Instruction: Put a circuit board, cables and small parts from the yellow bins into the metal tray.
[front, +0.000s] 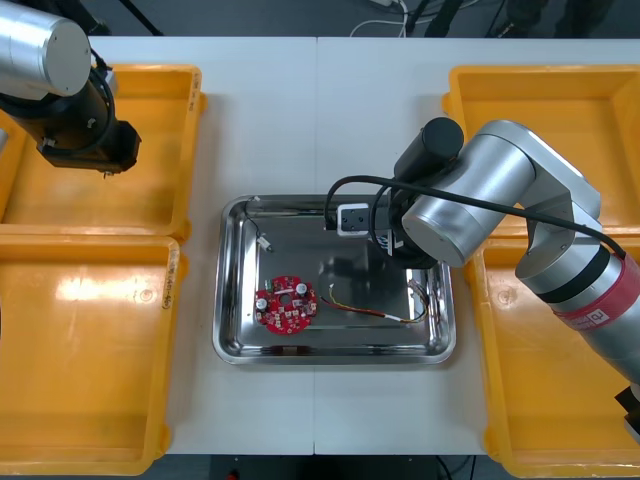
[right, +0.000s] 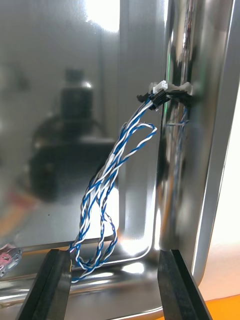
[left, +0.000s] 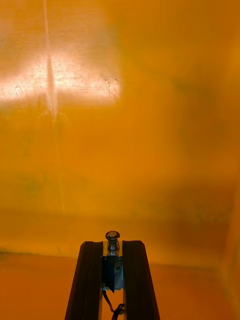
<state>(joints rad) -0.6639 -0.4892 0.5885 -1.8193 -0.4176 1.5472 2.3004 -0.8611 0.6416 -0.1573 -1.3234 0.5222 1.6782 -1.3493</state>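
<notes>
1. Gripping a small metal part (left: 112, 265), my left pincer (left: 113, 246) hangs over the yellow bin (front: 150, 190) at the upper left of the front view. Its fingers are closed on the part's body, with the sprung tip poking out beyond them and a thin black wire trailing back.
2. The metal tray (front: 228, 300), where that part belongs, lies to the lower right of this pincer and well apart from it, at the middle of the surface (front: 260, 120). I judge the carry must run rightward and clear the bin's wall.
3. Inside the tray, a circuit board (front: 286, 305) sits at lower left, with a red and yellow cable (front: 375, 312) just to its right.
4. My right pincer (right: 114, 256) is the nearer one. It hovers over the tray's upper right part, fingers spread wide and gripping nothing.
5. A blue and white cable (right: 117, 165) lies on the tray floor ahead of that pincer. Its long axis runs straight away from the fingers, beside the tray's wall. Its near loops come close to one finger, but I cannot tell whether they touch.
6. The cable looks delivered, so I would lift straight up to avoid snagging those loops.
</notes>
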